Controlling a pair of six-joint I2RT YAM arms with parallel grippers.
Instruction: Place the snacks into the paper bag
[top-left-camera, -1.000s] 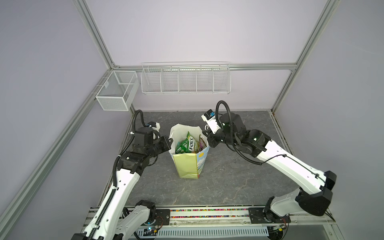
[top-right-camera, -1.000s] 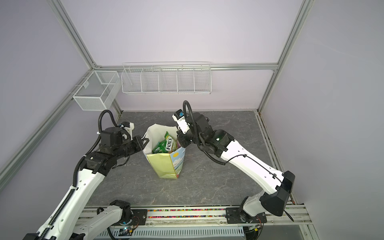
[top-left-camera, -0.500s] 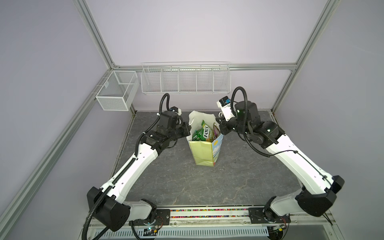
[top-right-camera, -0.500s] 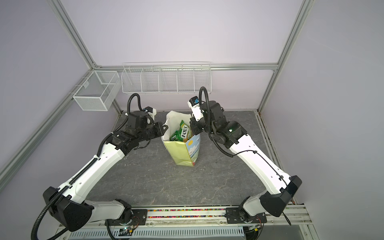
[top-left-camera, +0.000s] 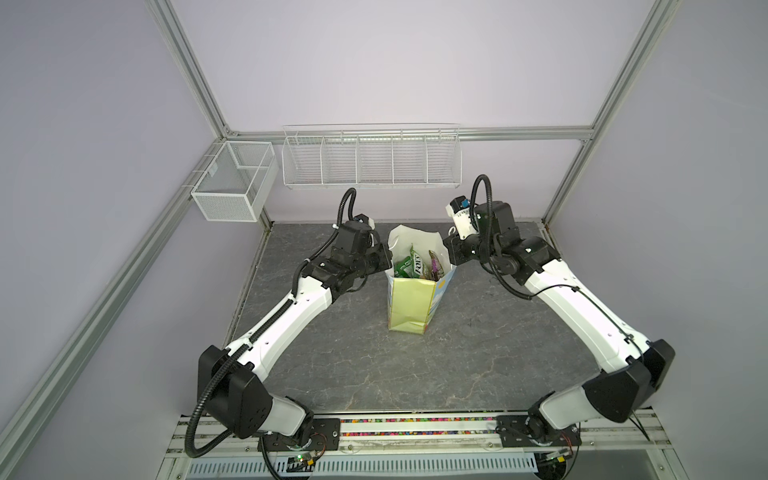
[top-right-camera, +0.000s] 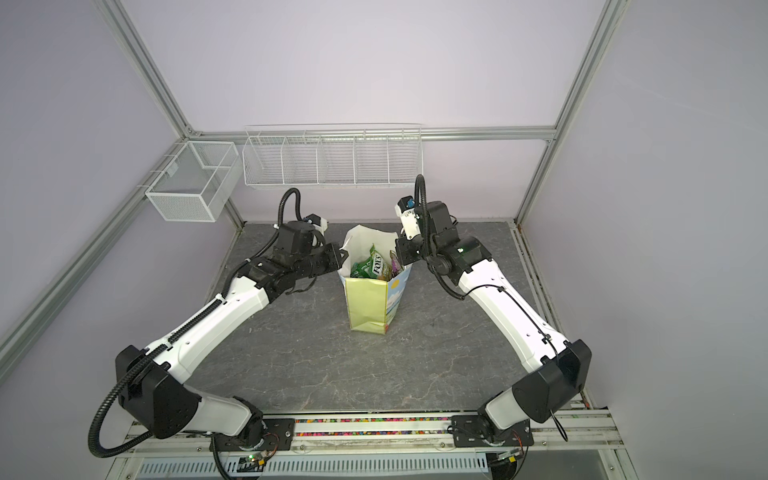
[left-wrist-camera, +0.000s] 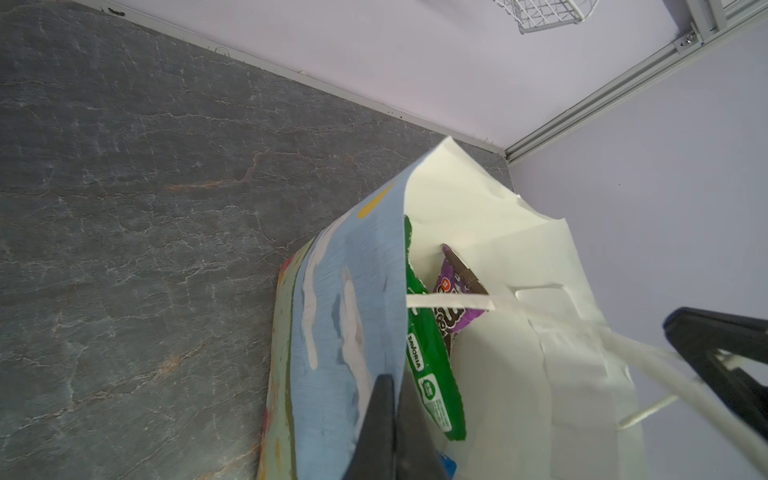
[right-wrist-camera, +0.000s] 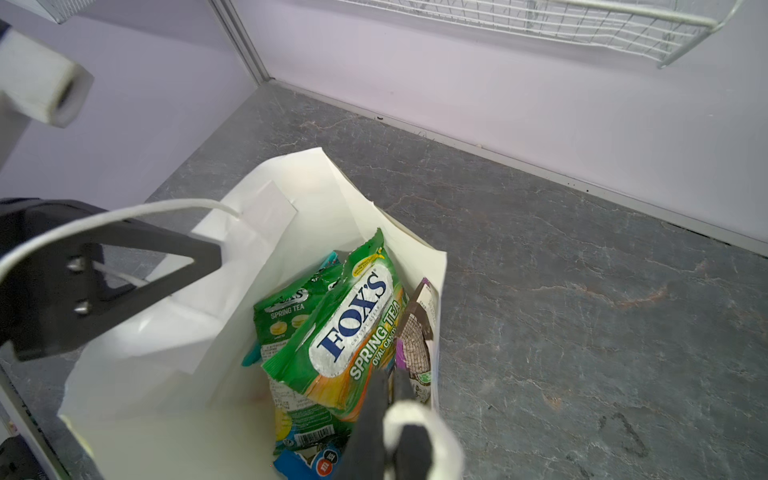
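Note:
The paper bag (top-left-camera: 409, 303) (top-right-camera: 365, 303) stands upright in the middle of the grey table, its mouth held open between my two grippers. The snacks (top-left-camera: 413, 266) (top-right-camera: 374, 266) sit inside it: a green Fox's packet (right-wrist-camera: 353, 324), a purple-brown packet (left-wrist-camera: 453, 291) and a blue M&M's packet (right-wrist-camera: 303, 463). My left gripper (top-left-camera: 388, 259) (left-wrist-camera: 392, 378) is shut at the bag's left rim, with a white cord handle (right-wrist-camera: 124, 210) looped at it. My right gripper (top-left-camera: 446, 245) (right-wrist-camera: 388, 374) is shut at the right rim with white cord around one finger. I cannot tell whether the bag's base touches the table.
A long white wire basket (top-left-camera: 370, 160) hangs on the back wall. A smaller mesh basket (top-left-camera: 235, 183) hangs at the left corner. The arms' base rail (top-left-camera: 415, 428) runs along the front edge.
Both arms have carried the bag from the left front to the right and toward the back wall. The left arm stretched out. Both grippers stayed shut.

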